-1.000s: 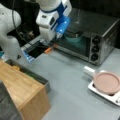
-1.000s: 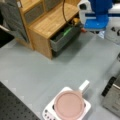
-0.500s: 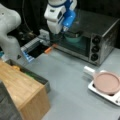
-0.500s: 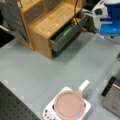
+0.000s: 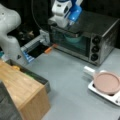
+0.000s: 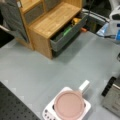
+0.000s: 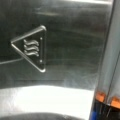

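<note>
The oven (image 5: 85,40) is the thing to watch: the gripper (image 5: 65,25) hangs right over its top front edge, above the glass door, and the wrist view shows brushed metal with a hot-surface triangle (image 7: 31,47) close under the camera. If the arm drops or swings from there, I'd guess it could knock the oven's top or scrape along it, or clip the door, behind which sits a teal bowl (image 5: 73,39). How far the jaws stand apart I cannot tell, since the arm's white and blue body hides them, and nothing shows in their grip. In front of the oven, well apart from it, a pink pan (image 5: 107,82) rests on a white hob (image 5: 100,91). Off to the oven's left in a front view stands a wooden cabinet (image 5: 22,92) with its drawer (image 6: 67,33) pulled open.
</note>
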